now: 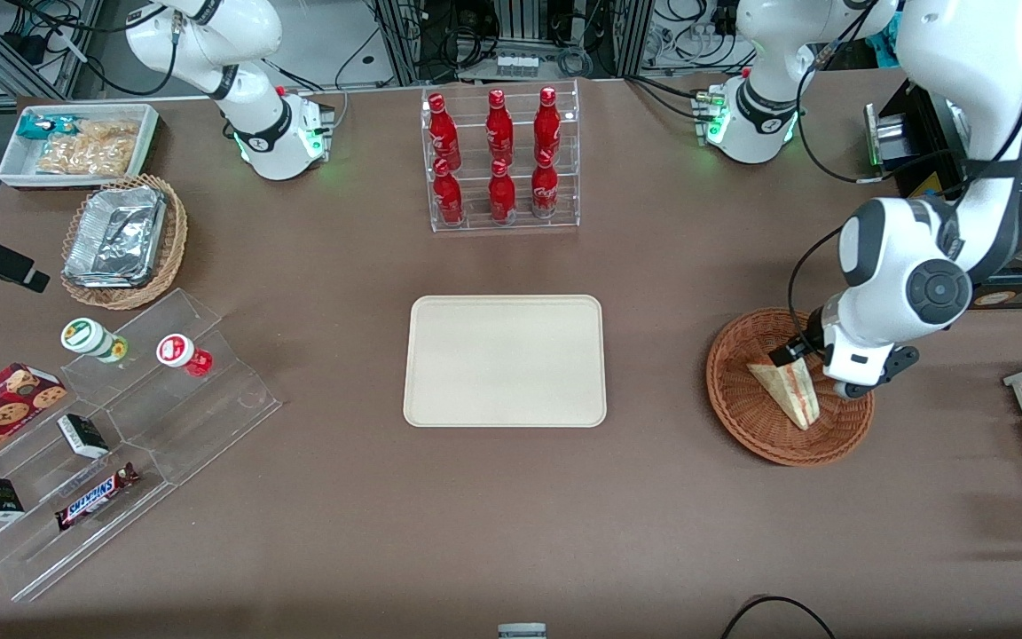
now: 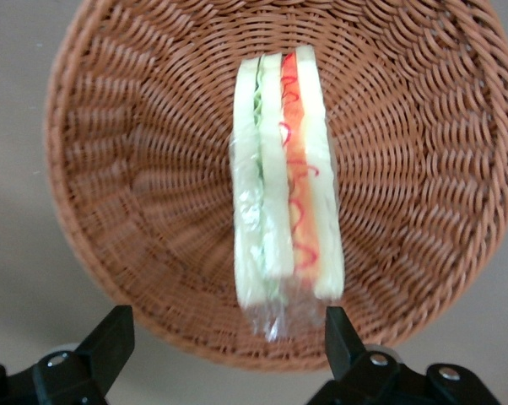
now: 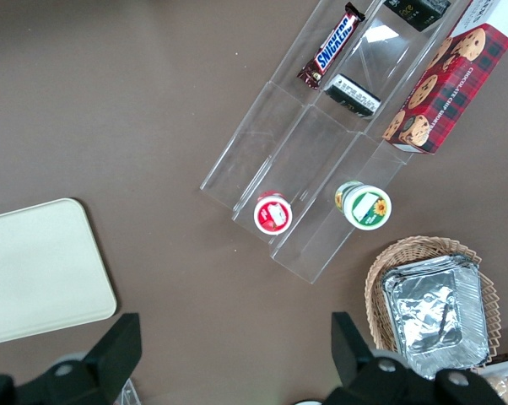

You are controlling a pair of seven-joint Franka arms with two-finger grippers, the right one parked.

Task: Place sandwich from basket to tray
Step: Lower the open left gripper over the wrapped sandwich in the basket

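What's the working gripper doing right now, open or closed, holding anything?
Left gripper: open and empty, hovering over the basket, one finger on each side of the wrapped sandwich, not touching it.

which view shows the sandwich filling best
The left wrist view: the sandwich shows its layers edge-on in the basket, the open hand above. Front view shows only a small wedge; right wrist view misses it.

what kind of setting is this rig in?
Probably a lab mock-up of a snack shop: bottle rack, acrylic snack shelves, equipment frames. The gripper hangs open over the sandwich in the basket.
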